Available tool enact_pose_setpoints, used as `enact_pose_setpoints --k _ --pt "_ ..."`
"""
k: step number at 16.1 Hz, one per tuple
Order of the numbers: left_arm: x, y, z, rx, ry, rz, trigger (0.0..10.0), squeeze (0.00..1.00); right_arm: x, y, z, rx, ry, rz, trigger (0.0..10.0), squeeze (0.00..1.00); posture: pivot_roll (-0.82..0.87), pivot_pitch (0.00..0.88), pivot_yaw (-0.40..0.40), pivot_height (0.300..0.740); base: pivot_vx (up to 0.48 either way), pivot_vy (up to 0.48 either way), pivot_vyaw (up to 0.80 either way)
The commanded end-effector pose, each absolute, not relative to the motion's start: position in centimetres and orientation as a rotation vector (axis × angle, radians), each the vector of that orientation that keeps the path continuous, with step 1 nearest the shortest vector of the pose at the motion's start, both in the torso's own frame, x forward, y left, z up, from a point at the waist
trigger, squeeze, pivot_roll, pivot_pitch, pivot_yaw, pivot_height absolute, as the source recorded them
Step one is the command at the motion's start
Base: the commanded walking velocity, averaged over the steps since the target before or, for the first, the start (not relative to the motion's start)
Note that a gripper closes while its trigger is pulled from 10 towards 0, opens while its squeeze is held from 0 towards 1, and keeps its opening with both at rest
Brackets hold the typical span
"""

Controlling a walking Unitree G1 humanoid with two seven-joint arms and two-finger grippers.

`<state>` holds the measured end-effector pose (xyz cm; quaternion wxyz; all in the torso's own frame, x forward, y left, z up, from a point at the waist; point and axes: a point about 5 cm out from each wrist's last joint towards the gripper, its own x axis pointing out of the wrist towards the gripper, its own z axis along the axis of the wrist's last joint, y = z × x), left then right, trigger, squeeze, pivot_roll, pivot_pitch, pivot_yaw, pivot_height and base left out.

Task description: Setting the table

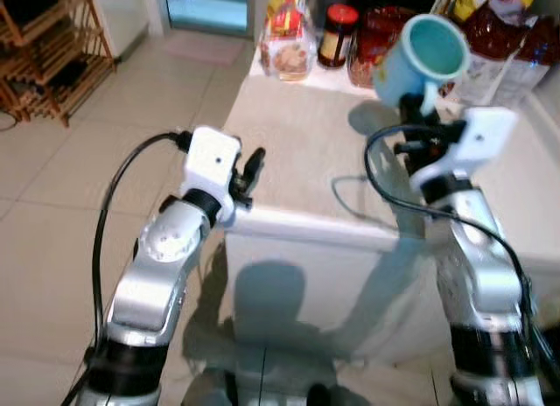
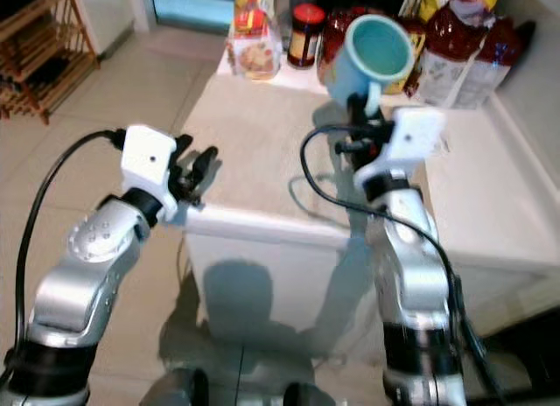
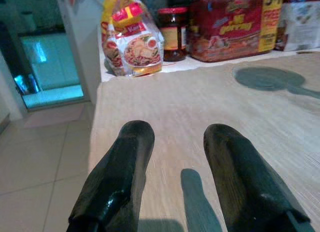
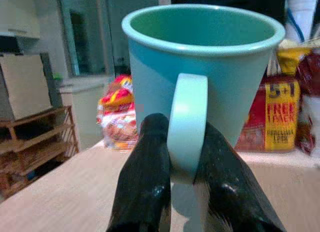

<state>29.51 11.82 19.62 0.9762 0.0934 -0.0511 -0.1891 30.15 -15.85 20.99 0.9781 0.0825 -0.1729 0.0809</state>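
Note:
A light blue mug [image 1: 427,58] hangs in the air above the pale table [image 1: 297,161], mouth tipped toward me. My right gripper [image 1: 420,108] is shut on the mug's handle [image 4: 186,124], one black finger on each side. The mug's shadow [image 3: 267,78] falls on the tabletop below it. My left gripper [image 1: 249,174] is open at the table's near left edge, its fingers [image 3: 120,177] held just above the wood-grain top with nothing between them.
Food packs line the table's far edge: a noodle bag [image 1: 284,38], a dark jar with a red lid [image 1: 337,34] and red and yellow packets [image 1: 490,30]. A wooden rack [image 1: 48,47] stands on the tiled floor at far left. A wall bounds the table's right side.

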Motion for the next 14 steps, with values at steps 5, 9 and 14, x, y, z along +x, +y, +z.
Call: enact_pose_setpoints --k 5,9,14 --pt "29.6 12.0 18.9 0.203 -0.090 -0.333 10.0 0.00 28.1 -15.9 21.0 0.125 -0.263 0.170 10.0 0.00 0.05 0.000 -0.058 0.740 -0.072 0.000 0.00" --pt "29.8 12.0 18.7 0.218 -0.083 -0.313 10.0 0.00 27.5 -16.0 19.8 0.094 -0.187 0.141 10.0 0.00 0.04 0.002 -0.051 0.740 0.000 -0.342 0.00" --pt "30.0 11.9 18.5 0.241 -0.082 -0.320 10.0 0.00 27.1 -17.1 18.2 0.057 -0.120 0.102 10.0 0.00 0.05 0.006 -0.044 0.740 0.000 -0.480 0.00"
